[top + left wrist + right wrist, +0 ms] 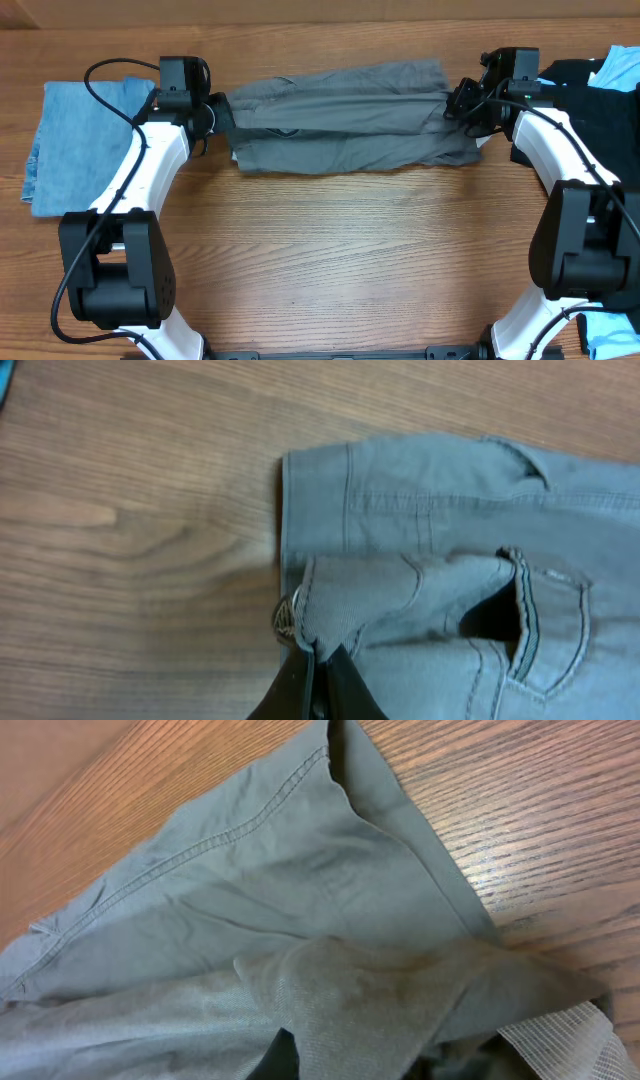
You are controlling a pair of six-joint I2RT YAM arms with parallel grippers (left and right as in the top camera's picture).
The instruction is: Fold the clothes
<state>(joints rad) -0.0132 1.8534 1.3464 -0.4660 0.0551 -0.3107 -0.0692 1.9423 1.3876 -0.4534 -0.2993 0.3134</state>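
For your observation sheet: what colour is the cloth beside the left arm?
The cloth is denim blue; the overhead view shows it best.

Matt grey woven garment (340, 115); smooth grained wooden table (350, 260).

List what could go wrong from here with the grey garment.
1. The left fingers pinch only a small waistband corner of the grey garment; it might slip out.
2. The cloth is bunched near the right fingers, so the fold may come out uneven.
3. The black garment lies beside the right arm and could get dragged.
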